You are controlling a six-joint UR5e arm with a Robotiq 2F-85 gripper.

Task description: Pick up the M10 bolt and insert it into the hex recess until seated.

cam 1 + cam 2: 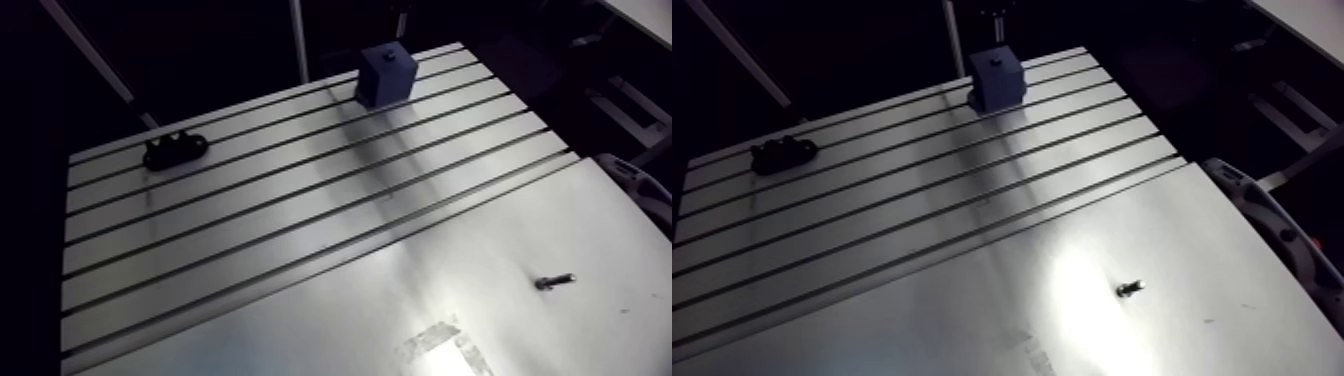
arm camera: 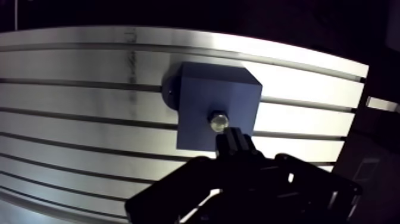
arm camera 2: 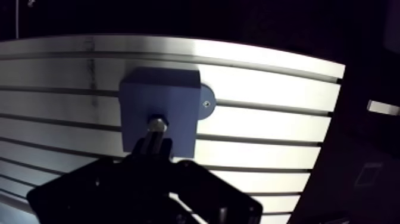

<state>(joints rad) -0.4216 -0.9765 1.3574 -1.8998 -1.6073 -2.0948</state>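
In the wrist view a blue block (image 2: 202, 101) stands on the slotted table. A shiny M10 bolt (image 3: 156, 125) sits at the hole in the block's top face, standing free of my gripper (image 3: 153, 144). The dark fingers (image 2: 237, 143) are above the bolt, clear of it. How deep the bolt sits in the recess is hidden. In the arm view the same block (image 1: 386, 73) stands at the table's far edge, with the gripper only a dark shape above it.
A black bracket (image 1: 175, 149) lies at the far left of the slotted table (image 1: 250, 210). A second small bolt (image 1: 553, 282) lies on the smooth plate (image 1: 972, 320) at the near right. A round blue base tab (image 3: 206, 102) sticks out beside the block.
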